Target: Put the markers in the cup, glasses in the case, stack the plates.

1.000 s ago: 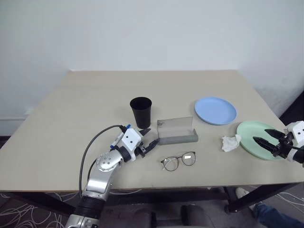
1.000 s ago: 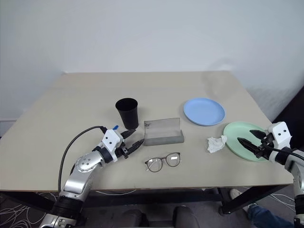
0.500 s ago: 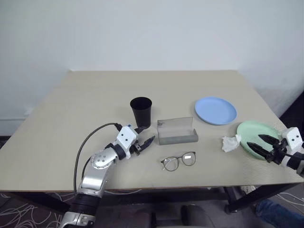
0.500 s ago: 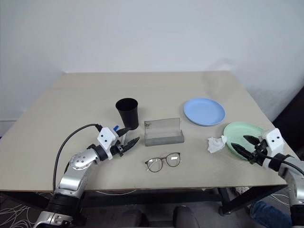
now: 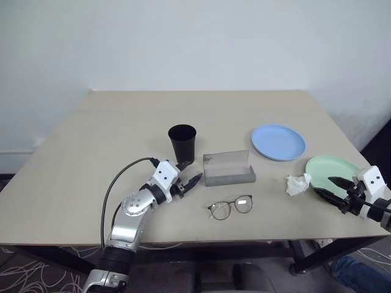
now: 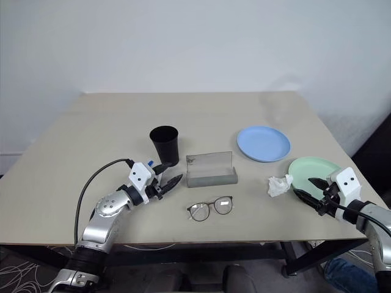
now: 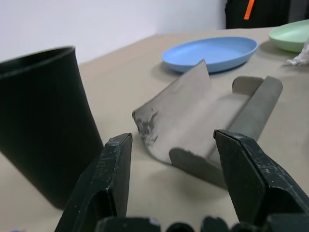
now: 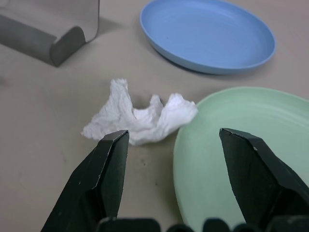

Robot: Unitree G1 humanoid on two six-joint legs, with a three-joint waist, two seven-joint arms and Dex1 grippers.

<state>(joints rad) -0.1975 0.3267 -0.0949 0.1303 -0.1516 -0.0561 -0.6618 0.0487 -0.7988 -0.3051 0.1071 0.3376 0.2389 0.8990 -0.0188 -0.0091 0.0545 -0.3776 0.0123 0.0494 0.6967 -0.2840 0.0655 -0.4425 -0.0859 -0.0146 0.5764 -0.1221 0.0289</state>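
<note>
The left gripper (image 5: 188, 184) is held open and empty above the table (image 5: 122, 128), just beside the cup (image 5: 182, 142) and the open case (image 5: 227, 168), both set near the table's middle. The glasses (image 5: 230, 206) are laid nearer the front edge, just in front of the case. The right gripper (image 6: 308, 190) is spread wide, empty, over the green plate (image 6: 311, 169) at the right edge, with the tissue (image 6: 278, 185) touching that plate's rim. The blue plate (image 5: 277, 141) is placed just behind the green one, apart from it. A blue marker tip (image 6: 148, 163) is seen by the left wrist.
</note>
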